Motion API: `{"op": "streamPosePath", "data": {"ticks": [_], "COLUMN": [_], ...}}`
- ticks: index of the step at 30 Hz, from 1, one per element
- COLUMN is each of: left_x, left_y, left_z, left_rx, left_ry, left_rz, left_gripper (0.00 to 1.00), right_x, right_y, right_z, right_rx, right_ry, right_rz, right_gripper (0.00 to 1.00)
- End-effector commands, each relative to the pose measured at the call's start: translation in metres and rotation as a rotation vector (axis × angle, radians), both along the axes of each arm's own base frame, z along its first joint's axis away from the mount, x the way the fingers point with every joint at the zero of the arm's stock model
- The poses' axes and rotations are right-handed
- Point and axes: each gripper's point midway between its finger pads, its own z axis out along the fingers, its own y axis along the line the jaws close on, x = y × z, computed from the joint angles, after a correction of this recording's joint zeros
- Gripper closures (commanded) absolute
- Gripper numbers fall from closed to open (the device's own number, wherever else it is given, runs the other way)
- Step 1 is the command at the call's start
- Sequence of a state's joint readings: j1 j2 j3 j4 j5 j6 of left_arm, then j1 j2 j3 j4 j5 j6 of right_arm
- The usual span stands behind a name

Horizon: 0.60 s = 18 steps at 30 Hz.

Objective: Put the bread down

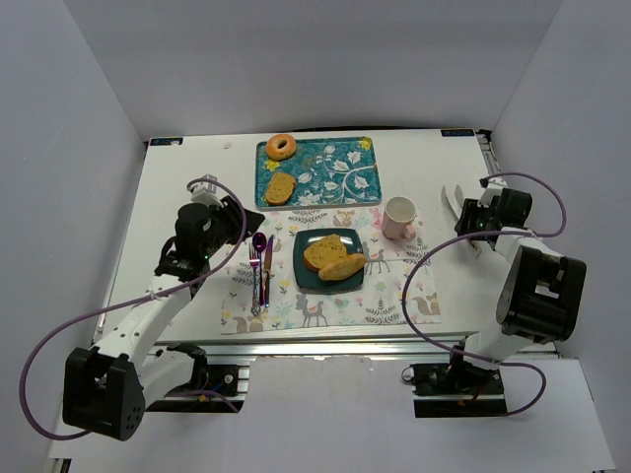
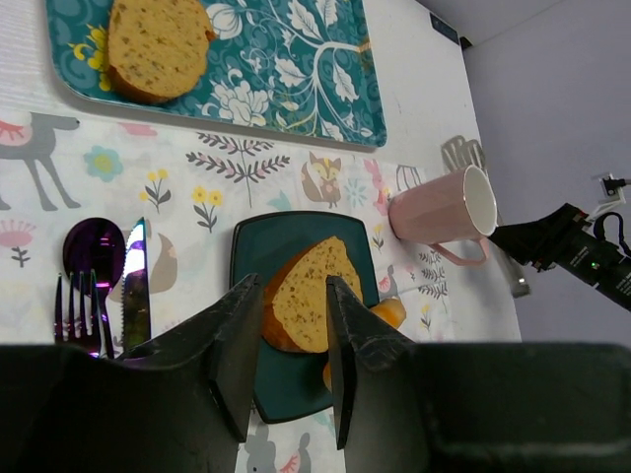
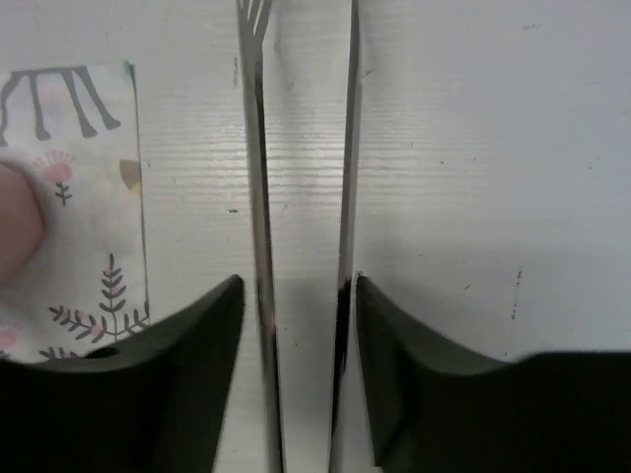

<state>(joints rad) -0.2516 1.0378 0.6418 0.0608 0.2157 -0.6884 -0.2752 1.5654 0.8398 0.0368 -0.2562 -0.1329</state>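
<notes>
Two bread slices [image 1: 333,258] lie on a dark teal plate [image 1: 304,279] in the middle of the placemat. A third slice [image 1: 280,187] rests on the floral tray [image 1: 340,168] behind it. My left gripper [image 1: 245,221] hovers left of the plate, open and empty. In the left wrist view its fingers [image 2: 237,365] frame the upper slice [image 2: 306,296] on the plate [image 2: 261,246] below, without touching it. My right gripper [image 1: 466,216] is at the right of the table. It stands open [image 3: 301,325], straddling a pair of metal tongs [image 3: 347,197] on the table.
A bagel [image 1: 281,147] sits at the tray's back left corner. A pink mug [image 1: 398,217] stands on the placemat right of the plate. A purple spoon, fork and knife [image 1: 261,271] lie left of the plate. White walls enclose the table.
</notes>
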Motion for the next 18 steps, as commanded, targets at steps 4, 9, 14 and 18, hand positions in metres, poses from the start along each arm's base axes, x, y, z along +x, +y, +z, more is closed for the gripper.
{"op": "streamPosePath", "data": {"ticks": [4,9,14,18], "left_x": [0.008,0.007,0.005,0.006], "left_y": [-0.02,-0.035,-0.039,-0.042], "left_z": [0.013,0.009,-0.004,-0.006], "left_rx": [0.019,0.065,0.143,0.196], "left_ry": [-0.032,-0.013,0.017,0.007], "left_rz": [-0.034,-0.085,-0.126,-0.139], "left_gripper": [0.57,0.56,0.52,0.5], "right_x": [0.006,0.011,0.016,0.024], "right_y": [-0.016,-0.023,-0.024,-0.012], "right_z": [-0.004,0.021,0.064,0.117], "right_rx": [-0.086,-0.12,-0.149,-0.199], "right_ry": [0.013,-0.014,-0.049,-0.145], "right_rz": [0.037,0.017,0.015,0.058], "right_gripper": [0.19,0.11,0.11,0.11]}}
